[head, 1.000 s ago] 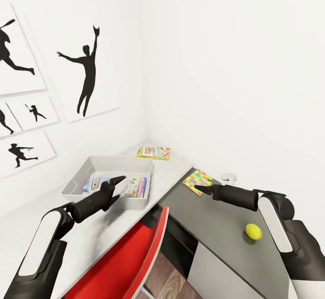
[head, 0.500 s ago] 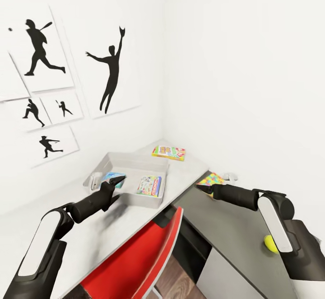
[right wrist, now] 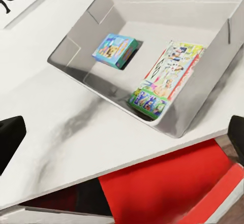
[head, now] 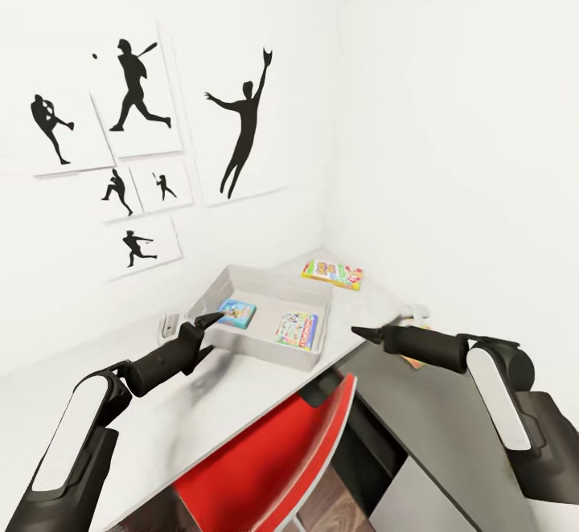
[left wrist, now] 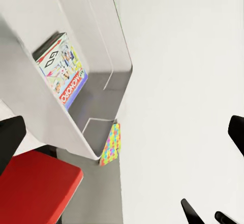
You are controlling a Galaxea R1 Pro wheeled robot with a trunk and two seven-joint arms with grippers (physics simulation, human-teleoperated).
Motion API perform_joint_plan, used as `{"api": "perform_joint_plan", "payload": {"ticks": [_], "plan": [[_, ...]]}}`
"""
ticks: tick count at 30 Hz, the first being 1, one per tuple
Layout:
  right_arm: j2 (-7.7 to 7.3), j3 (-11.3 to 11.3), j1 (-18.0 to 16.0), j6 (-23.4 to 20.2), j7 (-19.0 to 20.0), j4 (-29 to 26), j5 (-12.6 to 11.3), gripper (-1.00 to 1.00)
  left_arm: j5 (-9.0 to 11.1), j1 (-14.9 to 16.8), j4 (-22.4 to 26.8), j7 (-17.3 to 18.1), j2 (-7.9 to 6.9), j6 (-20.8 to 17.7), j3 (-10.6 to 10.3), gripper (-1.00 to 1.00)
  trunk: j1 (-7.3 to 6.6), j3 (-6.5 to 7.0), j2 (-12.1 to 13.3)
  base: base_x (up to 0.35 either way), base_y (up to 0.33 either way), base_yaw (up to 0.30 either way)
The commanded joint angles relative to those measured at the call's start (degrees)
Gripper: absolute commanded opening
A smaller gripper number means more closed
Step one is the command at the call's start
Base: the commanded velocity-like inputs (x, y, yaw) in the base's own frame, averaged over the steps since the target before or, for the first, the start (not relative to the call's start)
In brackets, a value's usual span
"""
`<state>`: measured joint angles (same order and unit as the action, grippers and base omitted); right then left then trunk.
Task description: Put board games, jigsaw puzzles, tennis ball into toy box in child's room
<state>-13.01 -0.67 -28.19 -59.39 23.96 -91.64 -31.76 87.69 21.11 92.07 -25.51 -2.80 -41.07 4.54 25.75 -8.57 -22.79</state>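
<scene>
Toy box (head: 310,351): light grey bin on the table's pale top (head: 241,391), lying just ahead of the left gripper (head: 207,333) fingertips. Contents: two board games, a blue one (head: 238,313) nearest the left fingers and a white, red-edged one (head: 297,329) toward the right gripper (head: 359,332) side; both lie flat on the bin floor. Third board game (head: 333,274): on the table beyond the bin, past both sets of fingers, not yet stowed. One jigsaw puzzle (left wrist: 111,144): on the lower dark top, beside the bin's corner. Tennis ball and second puzzle: unplaced in these views. Left fingers: spread, empty. Right fingers: held apart in the wrist view, empty. Progress, judged: two of six toys stowed. Red chair (head: 265,468): below both grippers.
</scene>
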Motion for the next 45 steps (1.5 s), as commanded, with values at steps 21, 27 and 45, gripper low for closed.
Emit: {"api": "perform_joint_plan", "payload": {"ticks": [21,27,45], "plan": [[-1.63,-8.05,0.12,-0.3,7.98,-0.64,0.44,1.0,0.52,0.07,0.04,-0.34,-0.01,-0.15,-0.63,1.0,0.04,-0.13,-0.13,0.0,0.0,0.286],[-2.68,-9.02,0.14,-0.17,10.19,-0.66,0.46,1.0,0.29,0.07,0.04,-0.33,-0.01,-0.15,-1.1,1.0,0.04,-0.13,-0.13,0.0,0.0,0.294],[-3.37,-9.6,0.38,0.02,11.7,-0.65,0.5,1.0,-2.57,0.07,0.04,1.13,0.07,-0.13,-1.56,1.0,0.04,-0.25,-0.13,0.0,0.0,0.187]]}}
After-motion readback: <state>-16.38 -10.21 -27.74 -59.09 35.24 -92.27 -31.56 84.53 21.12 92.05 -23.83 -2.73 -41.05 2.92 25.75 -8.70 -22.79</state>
